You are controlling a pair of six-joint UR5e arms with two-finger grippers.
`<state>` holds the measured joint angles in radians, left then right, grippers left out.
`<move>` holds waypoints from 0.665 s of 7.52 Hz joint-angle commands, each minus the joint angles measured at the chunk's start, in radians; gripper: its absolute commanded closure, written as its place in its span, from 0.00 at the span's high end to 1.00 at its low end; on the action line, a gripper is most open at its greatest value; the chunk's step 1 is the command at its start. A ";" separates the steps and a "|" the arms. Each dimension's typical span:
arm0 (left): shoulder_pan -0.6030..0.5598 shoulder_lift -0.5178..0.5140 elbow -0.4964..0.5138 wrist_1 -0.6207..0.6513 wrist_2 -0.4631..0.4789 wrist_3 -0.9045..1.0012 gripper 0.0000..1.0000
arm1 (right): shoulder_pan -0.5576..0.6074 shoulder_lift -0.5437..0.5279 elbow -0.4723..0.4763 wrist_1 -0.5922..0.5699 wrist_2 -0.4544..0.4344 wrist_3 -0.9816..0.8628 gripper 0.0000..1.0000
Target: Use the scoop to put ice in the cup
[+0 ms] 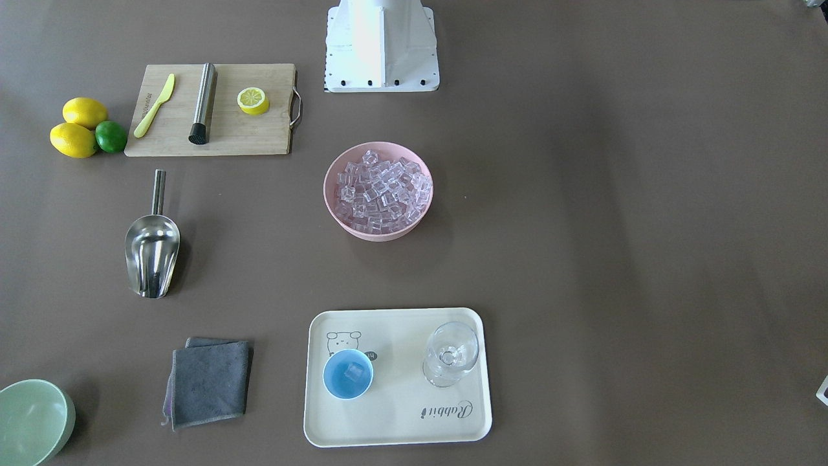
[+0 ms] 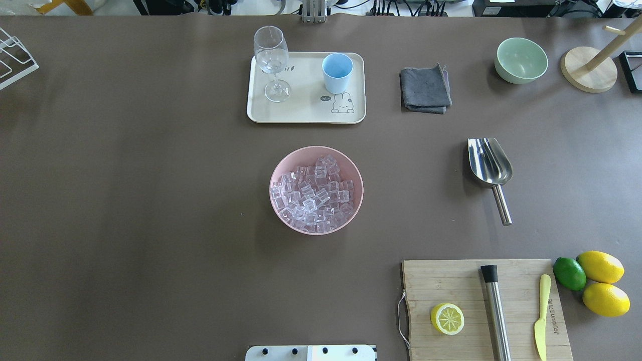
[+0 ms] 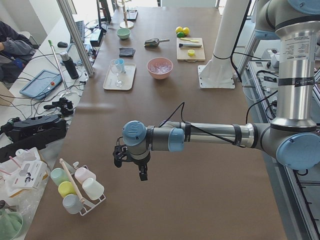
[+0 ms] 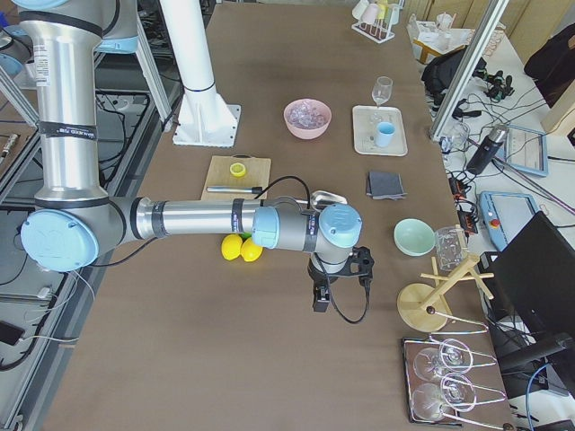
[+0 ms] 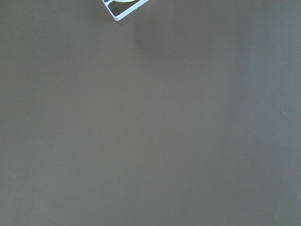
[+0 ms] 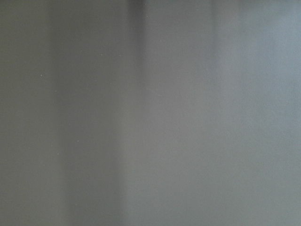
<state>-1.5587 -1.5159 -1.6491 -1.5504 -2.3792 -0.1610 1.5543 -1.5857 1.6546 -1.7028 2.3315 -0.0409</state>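
The ice point(image 1: 381, 188) fills a pink bowl point(image 1: 378, 233) at the table's middle; it also shows in the overhead view point(image 2: 315, 193). The light-blue cup point(image 1: 348, 374) stands on a cream tray point(image 1: 401, 421) and holds one ice cube. The steel scoop point(image 1: 152, 249) lies alone on the table, also in the overhead view point(image 2: 489, 165). My left gripper point(image 3: 129, 169) hangs over bare table far from these things, and so does my right gripper point(image 4: 341, 287). I cannot tell whether either is open or shut. Both wrist views show only table, save for the corner of a white rack in the left one.
A clear stemmed glass point(image 1: 451, 355) stands on the tray beside the cup. A grey cloth point(image 1: 210, 382) and a pale-green bowl point(image 1: 32, 421) lie near the scoop. A cutting board point(image 1: 210, 110) holds a knife, a steel cylinder and a half lemon, with lemons and a lime point(image 1: 111, 136) beside it.
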 commanded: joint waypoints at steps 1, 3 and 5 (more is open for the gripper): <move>0.000 0.034 -0.025 -0.005 0.000 0.001 0.98 | 0.001 0.001 0.002 0.000 0.000 0.001 1.00; 0.003 0.033 -0.020 -0.005 0.002 0.001 0.98 | 0.001 0.000 0.002 0.000 0.002 0.001 1.00; 0.003 0.031 -0.020 -0.005 0.002 0.001 0.98 | 0.001 0.000 0.001 -0.001 0.002 0.001 1.00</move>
